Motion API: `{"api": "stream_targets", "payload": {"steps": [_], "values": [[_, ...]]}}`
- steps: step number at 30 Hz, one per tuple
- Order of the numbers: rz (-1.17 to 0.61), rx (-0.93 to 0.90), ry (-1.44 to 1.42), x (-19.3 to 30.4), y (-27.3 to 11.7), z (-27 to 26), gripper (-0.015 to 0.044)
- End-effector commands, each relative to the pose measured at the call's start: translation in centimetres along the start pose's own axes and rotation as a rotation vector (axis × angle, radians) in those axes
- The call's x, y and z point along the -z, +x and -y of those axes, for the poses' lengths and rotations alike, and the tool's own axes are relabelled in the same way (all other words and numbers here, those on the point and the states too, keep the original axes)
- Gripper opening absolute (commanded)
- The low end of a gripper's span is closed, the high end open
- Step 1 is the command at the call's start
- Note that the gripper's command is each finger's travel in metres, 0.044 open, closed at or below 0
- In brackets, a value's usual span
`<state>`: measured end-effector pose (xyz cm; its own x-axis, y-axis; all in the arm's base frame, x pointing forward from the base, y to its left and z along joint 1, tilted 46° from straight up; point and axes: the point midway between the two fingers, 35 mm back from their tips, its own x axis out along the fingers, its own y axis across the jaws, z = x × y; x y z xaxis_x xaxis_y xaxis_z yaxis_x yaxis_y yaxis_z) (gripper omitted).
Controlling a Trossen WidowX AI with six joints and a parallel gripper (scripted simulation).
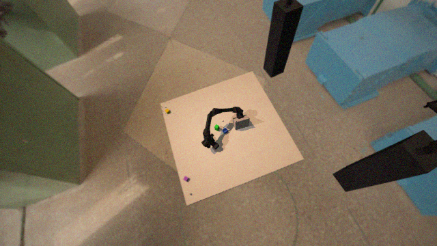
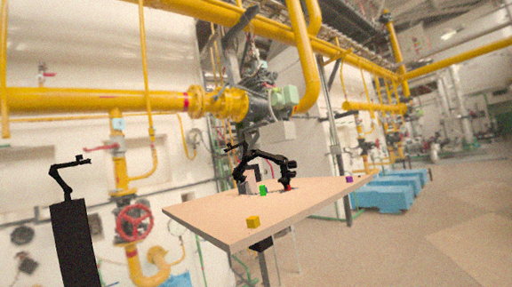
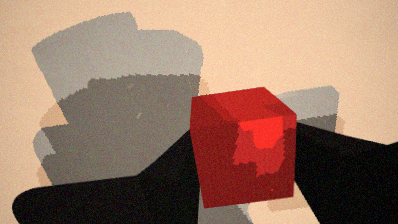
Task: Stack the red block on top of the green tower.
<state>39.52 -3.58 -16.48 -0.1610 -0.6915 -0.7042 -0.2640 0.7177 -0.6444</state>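
Between the claw (image 3: 240,170) fingers sits a gripped, glossy red block (image 3: 242,145)

- Blue block (image 1: 224,130): on the table (image 1: 259,150), just beside the grey box (image 1: 242,123).
- Yellow block (image 2: 253,222): alone near one table corner.
- Purple block (image 1: 186,178): near another corner, well apart from the rest.
- Black pillars (image 1: 282,37): standing on the floor beyond the table.
- Blue foam shapes (image 1: 362,55): on the floor.
- Yellow pipes (image 2: 85,99): along the wall, with a red valve wheel (image 2: 134,222).
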Motion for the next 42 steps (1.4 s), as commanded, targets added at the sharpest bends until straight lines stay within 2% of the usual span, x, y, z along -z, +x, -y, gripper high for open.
{"api": "stream_targets", "payload": {"steps": [1,21,31,42], "values": [[0.007,-0.002,0.005,-0.2,-1.8,0.0,0.0000],[0.008,-0.007,0.004,-0.1,-11.0,0.0,0.0000],[0.008,-0.007,0.005,0.0,-11.3,0.0,0.0000],[0.001,-0.012,0.014,2.5,-11.7,2.8,0.0000]]}}
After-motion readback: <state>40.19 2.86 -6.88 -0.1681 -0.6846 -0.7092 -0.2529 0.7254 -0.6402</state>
